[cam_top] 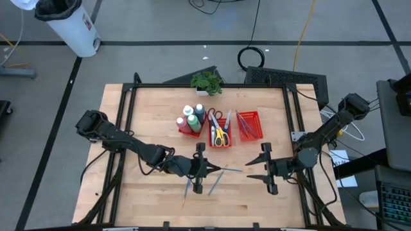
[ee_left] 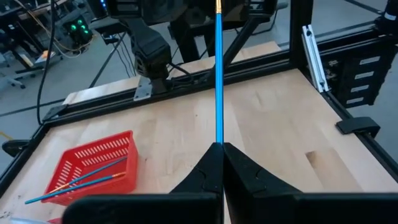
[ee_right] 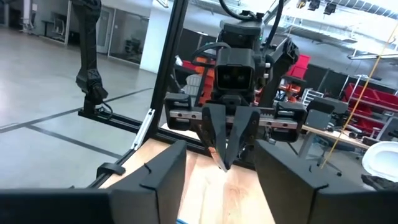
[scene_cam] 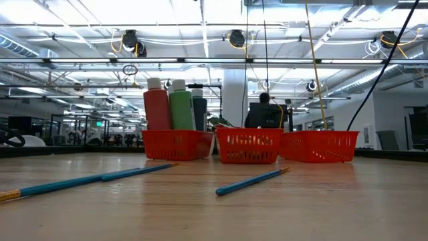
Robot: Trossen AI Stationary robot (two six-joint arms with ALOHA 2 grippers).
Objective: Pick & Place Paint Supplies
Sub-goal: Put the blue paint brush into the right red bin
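Bottles (cam_top: 191, 115), scissors (cam_top: 219, 131) and some brushes fill the trays (cam_top: 253, 133). Left gripper (cam_top: 207, 167) pinches one brush (ee_left: 219, 74); seemingly three lie on the bench's (cam_top: 148, 115) front part. Right gripper (cam_top: 266, 168) gapes empty.

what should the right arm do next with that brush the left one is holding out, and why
Probably ease the right hand forward and close on the free end of the blue brush. The left hand is shut on that brush and points it straight at the right hand, whose fingers stand open facing it. The red tray with brushes lies nearer the right arm.
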